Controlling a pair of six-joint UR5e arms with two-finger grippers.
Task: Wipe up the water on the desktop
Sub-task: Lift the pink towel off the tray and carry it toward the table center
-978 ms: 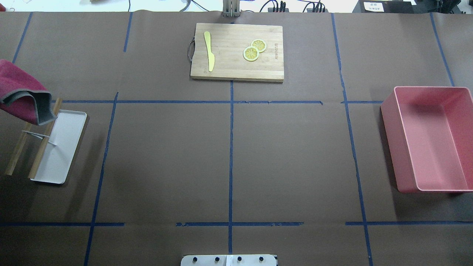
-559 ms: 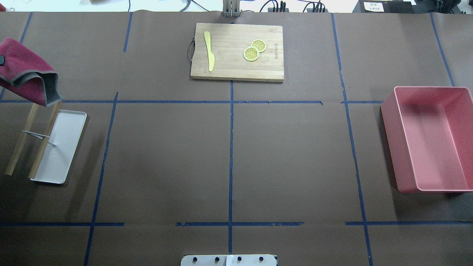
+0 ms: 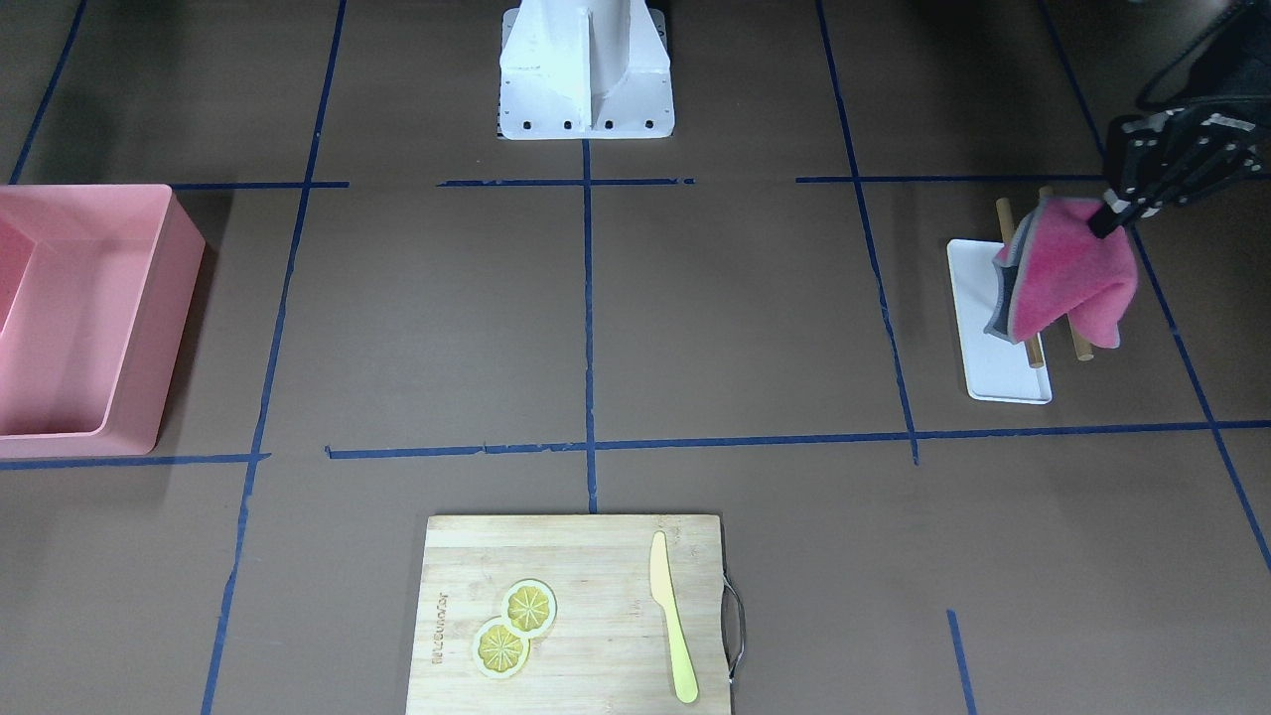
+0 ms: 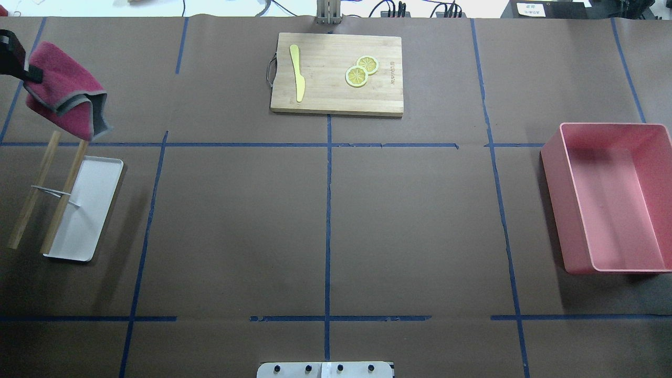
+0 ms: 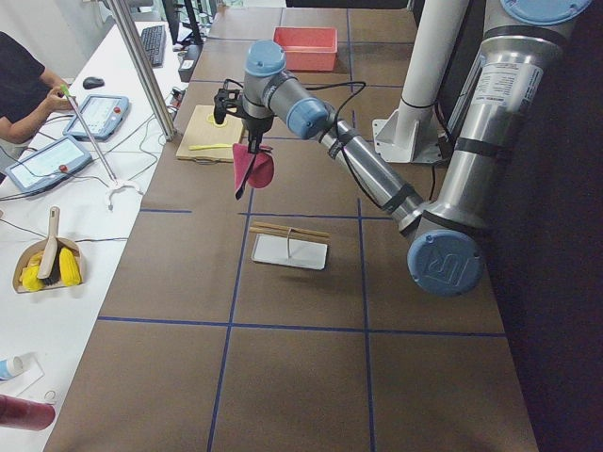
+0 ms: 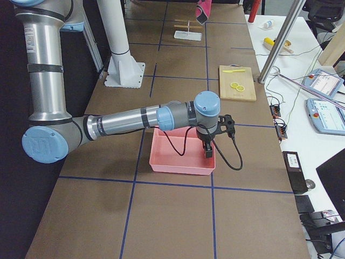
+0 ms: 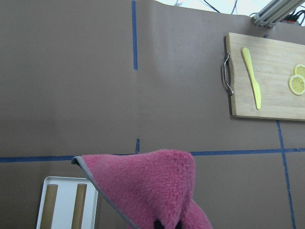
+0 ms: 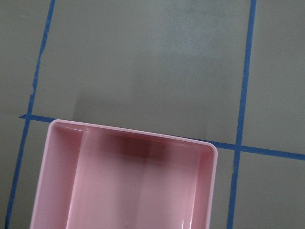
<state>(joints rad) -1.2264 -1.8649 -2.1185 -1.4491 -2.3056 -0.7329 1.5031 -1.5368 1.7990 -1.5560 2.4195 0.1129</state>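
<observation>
Pink fuzzy cloth with a grey edge (image 3: 1067, 278) hangs pinched tight in the black left gripper (image 3: 1104, 218) at the upper right of the front view, near the white tray holding two wooden sticks (image 3: 998, 377). The big brown desktop with blue tape lines (image 3: 745, 318) spreads out to its lower left, and I can spot no water. From overhead, the pink plastic box (image 4: 559, 199) at the right edge shows only its bare floor, and in the right side view the right gripper (image 6: 209, 150) hangs over it, fingers too small to tell.

There are one cloth (image 4: 63, 97), one tray (image 4: 94, 210), two wooden rods (image 4: 55, 223), one cutting board (image 4: 331, 94), one knife (image 4: 299, 79), two lemon slices (image 4: 357, 76) and one bin (image 4: 564, 210).
</observation>
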